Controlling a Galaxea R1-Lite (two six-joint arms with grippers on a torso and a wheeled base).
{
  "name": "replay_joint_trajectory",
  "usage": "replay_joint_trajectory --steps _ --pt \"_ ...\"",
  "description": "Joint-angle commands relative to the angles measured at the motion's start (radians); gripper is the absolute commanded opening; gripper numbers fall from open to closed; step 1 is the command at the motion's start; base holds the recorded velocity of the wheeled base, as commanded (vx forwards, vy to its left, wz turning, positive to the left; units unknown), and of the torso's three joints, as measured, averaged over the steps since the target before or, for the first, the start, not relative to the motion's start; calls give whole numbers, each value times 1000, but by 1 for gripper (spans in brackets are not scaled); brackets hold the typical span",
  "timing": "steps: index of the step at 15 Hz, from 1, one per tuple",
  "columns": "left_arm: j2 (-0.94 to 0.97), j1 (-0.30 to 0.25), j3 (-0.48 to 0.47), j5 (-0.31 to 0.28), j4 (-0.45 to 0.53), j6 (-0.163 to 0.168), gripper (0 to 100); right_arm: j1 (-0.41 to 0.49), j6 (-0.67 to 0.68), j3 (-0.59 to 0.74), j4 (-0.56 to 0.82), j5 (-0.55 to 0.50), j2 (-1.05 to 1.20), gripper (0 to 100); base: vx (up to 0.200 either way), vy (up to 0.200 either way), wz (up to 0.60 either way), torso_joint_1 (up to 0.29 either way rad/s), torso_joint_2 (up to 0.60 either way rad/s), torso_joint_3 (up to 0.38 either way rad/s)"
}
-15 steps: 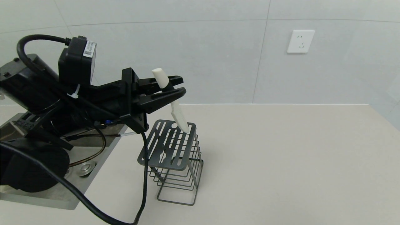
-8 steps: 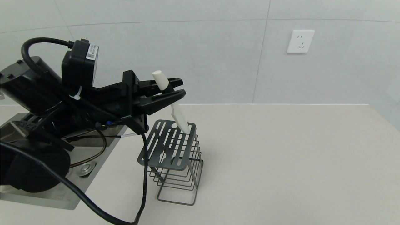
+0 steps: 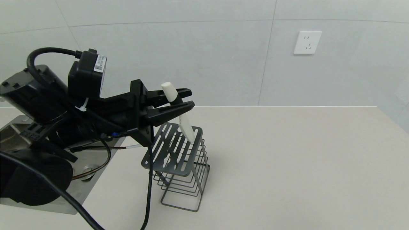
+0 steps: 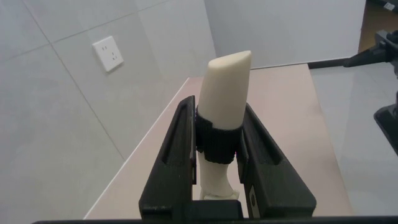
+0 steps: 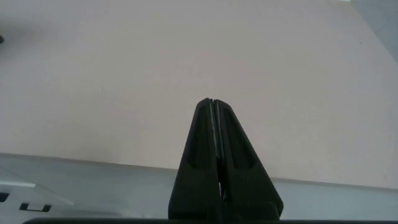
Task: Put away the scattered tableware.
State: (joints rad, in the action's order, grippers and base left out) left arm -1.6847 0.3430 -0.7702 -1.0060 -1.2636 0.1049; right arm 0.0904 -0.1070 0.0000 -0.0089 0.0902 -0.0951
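A white knife [image 3: 184, 125] is pinched at its handle by the left pincer [image 3: 191, 98], tilted, its blade tip at a slot in the grey wire rack [image 3: 172, 150] on the pale surface [image 3: 287, 159]. It is judged light, stiff, smooth, perhaps brittle; the handle is the safest hold. The right pincer [image 5: 214, 106] is pressed together, empty.
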Motion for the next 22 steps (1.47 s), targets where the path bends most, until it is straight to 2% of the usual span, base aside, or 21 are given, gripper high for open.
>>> replay_joint_trajectory --steps 1,6,10,18,22 --pt "-9 10 2 1 0 1 0 0 0 0 0 0 -2 0 0 0 0 0 0 0" --pt "-36 10 3 3 0 2 0 0 0 0 0 0 -2 0 0 0 0 0 0 0" --pt "-50 10 20 4 0 24 0 0 0 0 0 0 -3 0 0 0 0 0 0 0" --pt "-50 8 46 9 -2 39 0 0 0 0 0 0 -3 0 0 0 0 0 0 0" --pt "-59 8 51 30 -2 47 0 0 0 0 0 0 -3 0 0 0 0 0 0 0"
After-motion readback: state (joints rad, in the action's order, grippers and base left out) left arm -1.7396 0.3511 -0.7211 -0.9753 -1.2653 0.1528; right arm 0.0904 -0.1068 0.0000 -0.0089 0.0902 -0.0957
